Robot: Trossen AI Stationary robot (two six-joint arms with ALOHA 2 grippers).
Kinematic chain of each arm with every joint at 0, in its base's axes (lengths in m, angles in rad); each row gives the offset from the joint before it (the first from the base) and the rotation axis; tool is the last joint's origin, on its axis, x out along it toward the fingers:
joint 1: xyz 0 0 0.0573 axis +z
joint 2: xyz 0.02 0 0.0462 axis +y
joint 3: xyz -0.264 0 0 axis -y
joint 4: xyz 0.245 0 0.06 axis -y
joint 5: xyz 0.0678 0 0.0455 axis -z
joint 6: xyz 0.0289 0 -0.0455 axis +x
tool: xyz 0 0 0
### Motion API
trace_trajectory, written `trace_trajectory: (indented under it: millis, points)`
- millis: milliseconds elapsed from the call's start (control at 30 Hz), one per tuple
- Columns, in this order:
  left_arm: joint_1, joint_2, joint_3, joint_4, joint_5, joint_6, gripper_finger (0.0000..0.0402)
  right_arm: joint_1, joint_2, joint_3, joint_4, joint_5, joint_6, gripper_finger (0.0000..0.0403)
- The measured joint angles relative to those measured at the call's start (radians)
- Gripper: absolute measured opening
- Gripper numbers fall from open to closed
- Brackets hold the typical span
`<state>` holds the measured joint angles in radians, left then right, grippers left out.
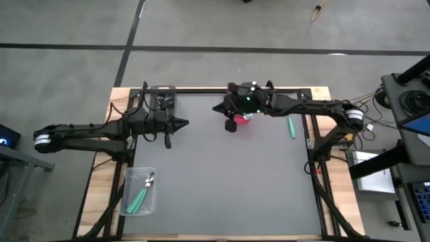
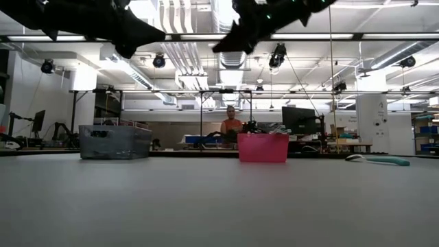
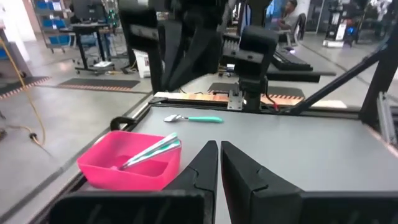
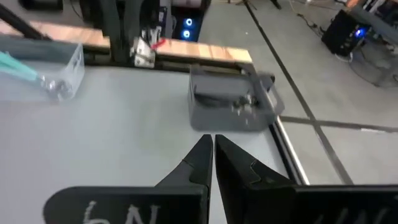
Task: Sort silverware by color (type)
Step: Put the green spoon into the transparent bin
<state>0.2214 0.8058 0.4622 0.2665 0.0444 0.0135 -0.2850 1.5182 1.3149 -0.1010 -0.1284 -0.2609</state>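
Observation:
A teal-handled spoon (image 1: 291, 126) lies flat on the grey table's right side, also seen as a spoon (image 3: 194, 118) in the left wrist view. Light-handled spoons (image 3: 152, 151) lean in the red bin (image 3: 130, 165), their ends over its rim. Teal-handled spoons (image 1: 142, 191) lie in the clear bin (image 1: 127, 202). Dark pieces (image 4: 239, 102) lie in the grey bin (image 4: 233, 121). My left gripper (image 1: 181, 123) hangs shut and empty above the table, near the grey bin. My right gripper (image 1: 218, 107) hangs shut and empty at the far middle, beside the red bin.
The grey bin (image 1: 161, 94) stands at the far left edge and the red bin (image 1: 243, 121) at the far middle, partly under the right arm. The clear bin is at the near left corner. A person (image 2: 231, 120) sits in the room beyond the table.

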Motion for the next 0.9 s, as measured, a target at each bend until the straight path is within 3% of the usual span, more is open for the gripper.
trace_trajectory:
  millis: [233, 500, 700, 900]
  points:
    - [0.001, 0.012, -0.001, -0.001, -0.009, 0.061, 0.0001, -0.003, -0.083, -0.265, 0.216, 0.003, 0.032, 0.0009]
    - [0.001, 0.011, -0.001, -0.002, -0.009, 0.007, 0.0001, -0.003, -0.181, -0.478, 0.511, 0.05, 0.146, 0.0009]
    - [0.001, 0.011, -0.001, -0.005, -0.022, 0.03, 0.0001, -0.004, -0.264, -0.493, 0.439, 0.307, 0.276, 0.0009]
    - [0.001, 0.011, -0.001, -0.011, -0.146, 0.033, 0.0001, -0.016, -0.334, -0.415, 0.094, 0.638, 0.453, 0.0009]
